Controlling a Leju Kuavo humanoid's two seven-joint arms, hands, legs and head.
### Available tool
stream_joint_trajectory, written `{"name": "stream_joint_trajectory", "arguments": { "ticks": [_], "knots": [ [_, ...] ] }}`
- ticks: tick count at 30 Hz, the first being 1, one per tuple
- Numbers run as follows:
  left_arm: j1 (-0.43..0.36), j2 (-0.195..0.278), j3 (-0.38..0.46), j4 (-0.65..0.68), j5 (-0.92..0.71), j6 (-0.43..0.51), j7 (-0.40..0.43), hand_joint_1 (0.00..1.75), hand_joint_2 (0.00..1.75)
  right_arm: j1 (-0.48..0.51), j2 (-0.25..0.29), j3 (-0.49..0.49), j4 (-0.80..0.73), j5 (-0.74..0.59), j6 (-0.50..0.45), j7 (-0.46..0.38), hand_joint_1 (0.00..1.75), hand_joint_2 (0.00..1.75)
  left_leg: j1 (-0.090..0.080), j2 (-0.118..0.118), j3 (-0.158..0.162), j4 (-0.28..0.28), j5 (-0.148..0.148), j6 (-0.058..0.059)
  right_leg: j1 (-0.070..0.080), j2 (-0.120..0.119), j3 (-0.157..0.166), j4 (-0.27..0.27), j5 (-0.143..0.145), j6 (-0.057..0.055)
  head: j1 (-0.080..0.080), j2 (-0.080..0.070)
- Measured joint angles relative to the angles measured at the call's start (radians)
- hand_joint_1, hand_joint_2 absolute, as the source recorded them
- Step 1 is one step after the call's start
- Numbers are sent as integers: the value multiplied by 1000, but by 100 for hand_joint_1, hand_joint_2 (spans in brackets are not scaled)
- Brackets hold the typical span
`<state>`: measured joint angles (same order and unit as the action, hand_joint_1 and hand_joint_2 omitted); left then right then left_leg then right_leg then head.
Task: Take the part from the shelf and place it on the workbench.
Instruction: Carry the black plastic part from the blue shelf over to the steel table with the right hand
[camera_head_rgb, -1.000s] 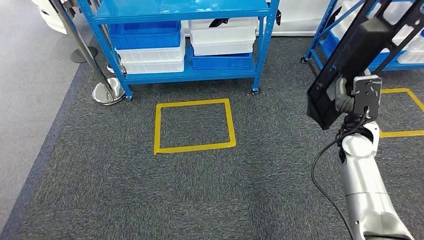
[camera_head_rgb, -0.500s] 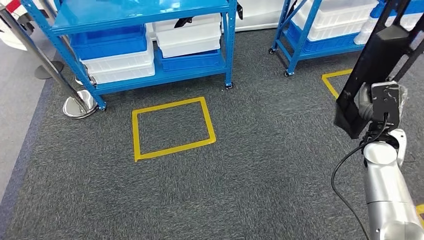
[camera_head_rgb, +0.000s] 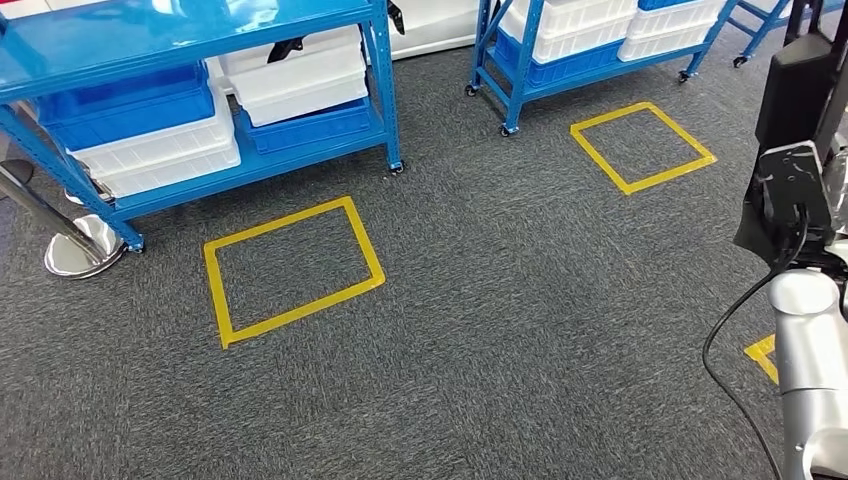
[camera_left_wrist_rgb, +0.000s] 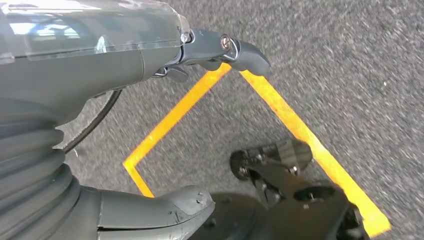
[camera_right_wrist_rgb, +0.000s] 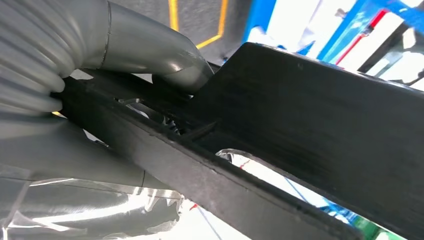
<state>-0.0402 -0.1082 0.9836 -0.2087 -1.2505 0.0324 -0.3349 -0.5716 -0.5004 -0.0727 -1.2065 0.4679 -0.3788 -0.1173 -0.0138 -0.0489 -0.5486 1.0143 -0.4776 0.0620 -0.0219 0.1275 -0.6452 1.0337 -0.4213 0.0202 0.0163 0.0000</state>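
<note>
The right hand (camera_right_wrist_rgb: 125, 100) grips a long black flat frame-shaped part (camera_head_rgb: 800, 130), raised at the scene's right. The left hand (camera_left_wrist_rgb: 150, 55) hangs empty, fingers loosely apart. The part's far end could catch the blue metal shelves (camera_head_rgb: 520, 70) in turning, twisting it loose.

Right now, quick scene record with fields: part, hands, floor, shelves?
part: black frame part, held off the floor
right hand: grips the part
left hand: holds nothing, hanging over the carpet
floor: grey carpet with yellow tape squares
shelves: blue racks holding white and blue bins
</note>
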Motion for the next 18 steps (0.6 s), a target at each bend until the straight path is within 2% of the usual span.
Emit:
{"name": "stream_joint_trajectory", "arguments": {
  "ticks": [2,4,6,7,8,9,11,13,14,16,18],
  "knots": [
    [-2,-2,0,0,0,0,0,0,175,0,-12,-2,3,5,-1,0,175,175,4,26,14,-38,15,-2,4,-41,-17,26,-21,7,3,0],
    [-1,-3,0,0,-1,0,0,0,175,-4,-19,-4,6,30,-5,6,175,175,6,51,17,-52,23,-4,3,-97,-64,127,-81,14,8,0],
    [0,-3,0,0,-3,0,1,0,175,0,-25,-4,6,78,-13,23,175,175,7,72,16,-51,22,-6,-5,-115,-109,229,-124,25,9,0],
    [0,-3,1,0,-5,0,2,0,175,5,-31,-4,7,107,-17,34,175,175,8,81,16,-49,20,-8,-10,-119,-117,252,-127,30,9,0],
    [0,-4,1,0,-6,0,2,0,175,11,-40,-4,7,134,-20,45,175,175,10,90,15,-45,18,-12,-15,-123,-109,242,-115,36,9,0],
    [0,-5,1,0,-7,0,3,0,175,18,-53,-5,7,162,-23,53,175,175,13,99,14,-40,13,-17,-20,-130,-87,206,-93,42,9,0],
    [1,-5,1,0,-11,0,3,0,175,33,-83,-14,6,209,-34,63,175,175,19,118,10,-20,-1,-33,-26,-162,-18,91,-45,54,10,0],
    [1,-3,1,0,-15,0,3,0,175,58,-106,-37,2,234,-49,62,175,175,17,134,6,4,-19,-51,-23,-183,17,23,-30,46,9,0],
    [0,-2,2,0,-18,0,2,0,175,77,-113,-52,-2,241,-56,59,175,175,15,141,6,10,-24,-57,-19,-182,16,21,-35,36,9,0],
    [0,-3,2,0,-21,0,-1,0,175,123,-124,-85,-17,249,-67,54,175,175,17,150,8,15,-32,-65,-17,-162,12,23,-33,18,5,0],
    [0,-4,2,0,-25,0,-4,0,175,165,-132,-119,-40,253,-72,51,175,175,23,122,-1,47,-63,-71,-18,-142,9,22,-31,5,5,0]
  ]
}}
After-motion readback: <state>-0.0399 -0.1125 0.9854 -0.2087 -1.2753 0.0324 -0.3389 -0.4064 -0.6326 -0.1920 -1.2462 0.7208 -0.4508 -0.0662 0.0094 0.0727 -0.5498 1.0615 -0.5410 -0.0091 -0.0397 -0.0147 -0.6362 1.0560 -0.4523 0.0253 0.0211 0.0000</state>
